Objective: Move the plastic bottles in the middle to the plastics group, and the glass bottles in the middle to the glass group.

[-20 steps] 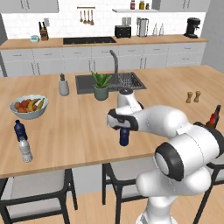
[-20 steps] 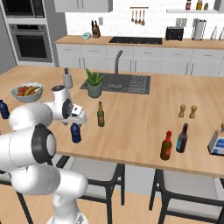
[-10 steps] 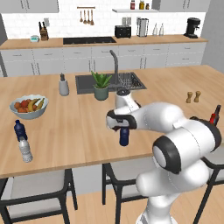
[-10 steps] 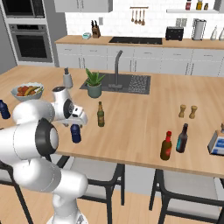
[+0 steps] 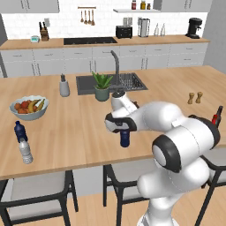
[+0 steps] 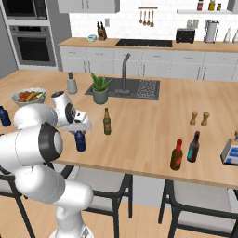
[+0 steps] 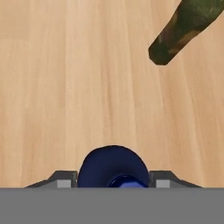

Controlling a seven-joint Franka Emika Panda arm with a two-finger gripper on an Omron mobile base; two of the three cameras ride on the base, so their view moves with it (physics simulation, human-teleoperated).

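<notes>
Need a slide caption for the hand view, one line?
End effector straddling the blue bottle from above on the wooden counter, green bottle nearby.

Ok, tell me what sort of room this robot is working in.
A home kitchen, rendered rather than real. A wooden island counter holds a sink with a tall tap, a stovetop sits against the back wall, and a wall oven stands at the far left.

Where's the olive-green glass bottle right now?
In the right base view the olive-green glass bottle stands mid-counter, in front of the potted plant, beside the dark blue bottle.
</notes>
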